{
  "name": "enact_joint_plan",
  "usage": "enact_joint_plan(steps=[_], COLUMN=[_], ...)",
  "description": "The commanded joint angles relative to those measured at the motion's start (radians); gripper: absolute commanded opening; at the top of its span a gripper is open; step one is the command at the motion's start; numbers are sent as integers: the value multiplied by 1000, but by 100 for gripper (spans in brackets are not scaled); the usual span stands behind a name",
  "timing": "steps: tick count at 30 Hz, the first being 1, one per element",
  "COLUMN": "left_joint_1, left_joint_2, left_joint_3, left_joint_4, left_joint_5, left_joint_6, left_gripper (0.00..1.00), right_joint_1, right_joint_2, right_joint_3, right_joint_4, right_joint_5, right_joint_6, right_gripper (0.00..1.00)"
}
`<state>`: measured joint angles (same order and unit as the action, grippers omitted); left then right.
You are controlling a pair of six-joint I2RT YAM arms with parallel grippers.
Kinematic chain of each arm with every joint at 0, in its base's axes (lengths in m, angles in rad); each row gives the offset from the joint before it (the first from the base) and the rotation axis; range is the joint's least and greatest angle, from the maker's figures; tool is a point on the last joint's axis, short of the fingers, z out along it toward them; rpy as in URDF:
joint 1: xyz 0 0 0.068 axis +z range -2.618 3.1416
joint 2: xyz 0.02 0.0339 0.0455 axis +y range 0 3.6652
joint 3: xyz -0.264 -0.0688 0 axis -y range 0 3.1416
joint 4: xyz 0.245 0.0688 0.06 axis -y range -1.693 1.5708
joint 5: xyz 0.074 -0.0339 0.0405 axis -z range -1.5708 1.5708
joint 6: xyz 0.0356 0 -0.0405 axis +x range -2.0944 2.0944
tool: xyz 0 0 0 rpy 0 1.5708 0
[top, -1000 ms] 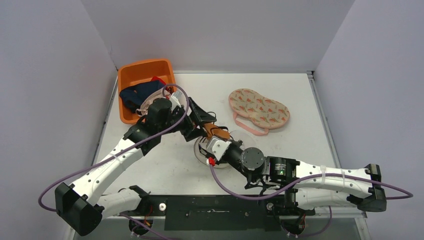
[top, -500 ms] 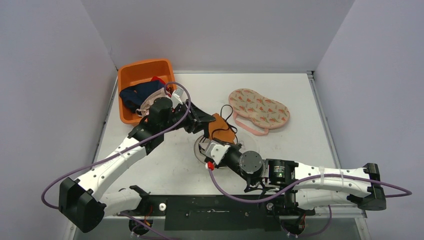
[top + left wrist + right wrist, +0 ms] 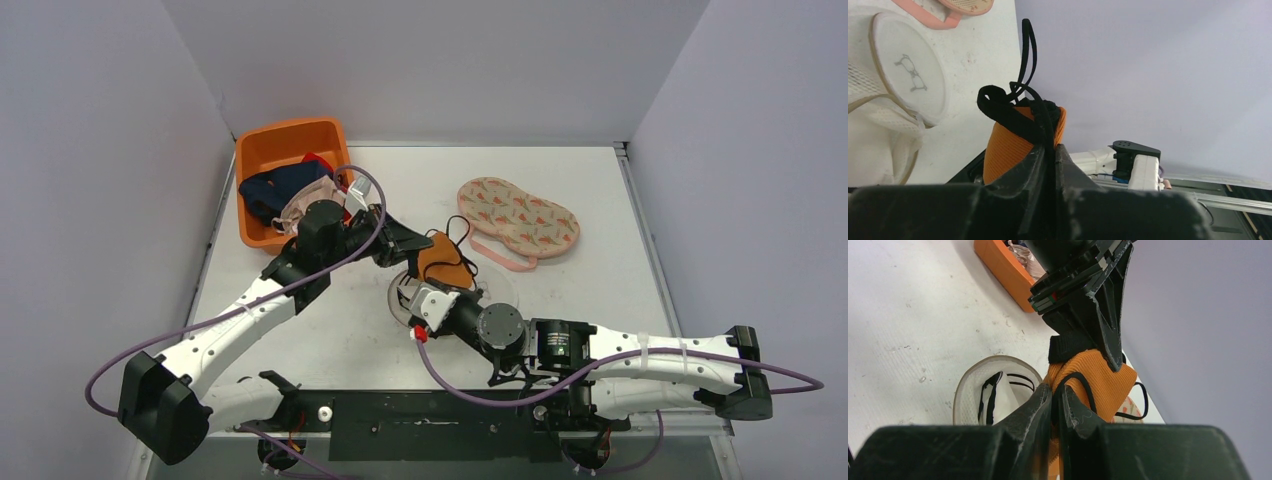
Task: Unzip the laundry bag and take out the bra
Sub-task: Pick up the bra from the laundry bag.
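- The orange bin (image 3: 290, 127) sat at the tabletop's (image 3: 330, 330) far left with clothes heaped in it; we judged it a likely place to drop the bra.
- The left gripper (image 3: 415, 245) was pinching the orange bra (image 3: 443, 262) by a black strap and held it raised.
- Just below lay the white mesh laundry bag (image 3: 398, 297), open, with what looked like a black strap trailing inside. We took the unzipping as done and the removal as the step in hand.
- The right gripper (image 3: 424, 296) had its fingers closed on the bra, above the bag.
- The bra and its straps were already clear of the bag.
- A patterned pink-edged piece (image 3: 518, 217) lay well apart to the right.
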<state>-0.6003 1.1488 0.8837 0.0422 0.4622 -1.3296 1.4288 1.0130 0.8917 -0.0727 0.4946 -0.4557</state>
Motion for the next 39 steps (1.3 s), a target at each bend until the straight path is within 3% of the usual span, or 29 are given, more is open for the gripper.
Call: enact_joint_plan(steps=[1,4,8,10,15,20,28,32,33,36,39], left_joint_1=[0,3,22,41,98,156,285,323,324,324,324], left_joint_2=[-5,-15,-38,-52,-81,-116,-181,-165,-147,-125,-110], left_joint_3=[-4,-17,-48,-67,-117,-147,-142,-128,-110,-91,-81], left_joint_4=[106,122,157,177,234,272,433,610,658,710,788], left_joint_5=[55,53,41,35,29,20,113,217,263,313,357], left_joint_6=[14,15,7,-1,-34,-58,-83,-123,-127,-130,-156], left_gripper=[0,0,0,0,0,0,0,0,0,0,0], right_joint_1=[11,10,9,7,-12,-135,-670,-886,-964,-1026,-1043], right_joint_2=[8,8,3,4,36,11,-85,-92,-65,4,63], right_joint_3=[11,15,50,79,183,209,40,-126,-203,-283,-306], right_joint_4=[21,21,7,5,-22,32,251,533,769,1107,1284], right_joint_5=[33,35,15,6,-26,-147,-716,-1002,-1104,-1187,-1212], right_joint_6=[4,17,74,117,259,491,970,1224,1376,1623,1726], right_gripper=[5,13,61,75,94,98,99,98,90,90,90])
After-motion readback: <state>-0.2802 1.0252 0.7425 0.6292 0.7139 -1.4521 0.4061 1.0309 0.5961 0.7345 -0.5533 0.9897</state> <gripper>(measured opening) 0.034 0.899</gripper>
